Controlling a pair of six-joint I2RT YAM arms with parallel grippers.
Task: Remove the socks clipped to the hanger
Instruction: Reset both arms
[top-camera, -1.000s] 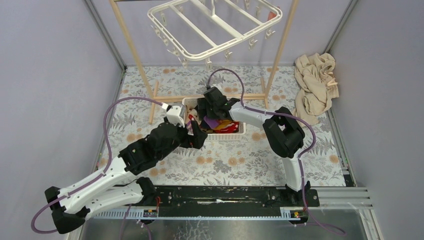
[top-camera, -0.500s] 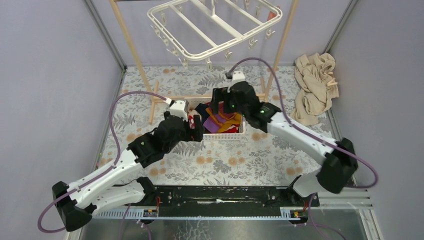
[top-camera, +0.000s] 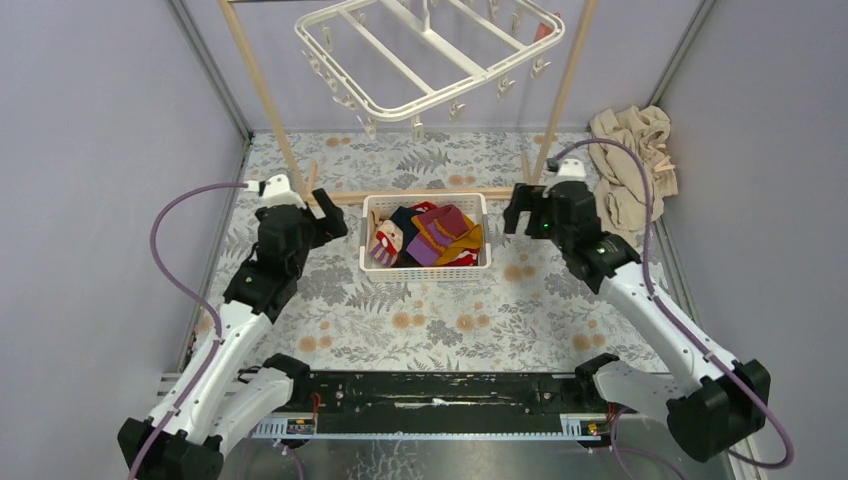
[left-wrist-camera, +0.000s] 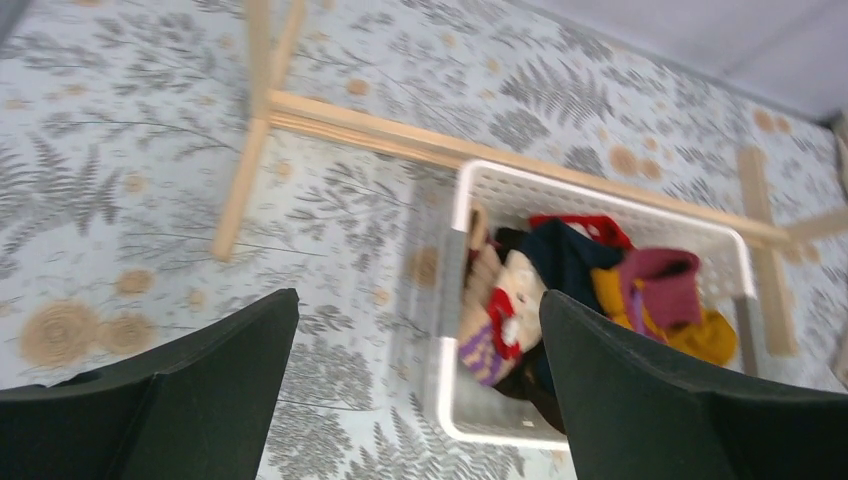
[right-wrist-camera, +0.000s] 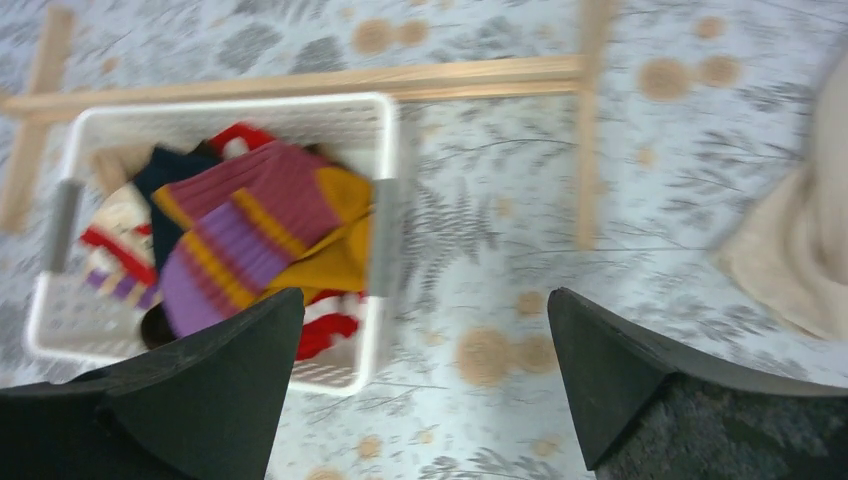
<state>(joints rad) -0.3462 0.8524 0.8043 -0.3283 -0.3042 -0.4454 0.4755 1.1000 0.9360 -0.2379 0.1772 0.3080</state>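
The white hanger (top-camera: 430, 55) hangs from the wooden frame at the top; its clips look bare, apart from a small red patch at its far right edge (top-camera: 541, 32). Several colourful socks (top-camera: 430, 235) lie piled in the white perforated basket (top-camera: 425, 272). They also show in the left wrist view (left-wrist-camera: 600, 280) and the right wrist view (right-wrist-camera: 250, 230). My left gripper (top-camera: 330, 222) (left-wrist-camera: 418, 300) is open and empty, left of the basket. My right gripper (top-camera: 515, 210) (right-wrist-camera: 425, 292) is open and empty, right of the basket.
The wooden pole frame's base bar (top-camera: 440, 195) lies just behind the basket, with its uprights at either side. A crumpled beige cloth (top-camera: 630, 170) lies at the back right. Grey walls close in the left, right and back.
Both grippers have drawn back from over the basket, the left one leftward and the right one rightward. The socks stay in the basket.
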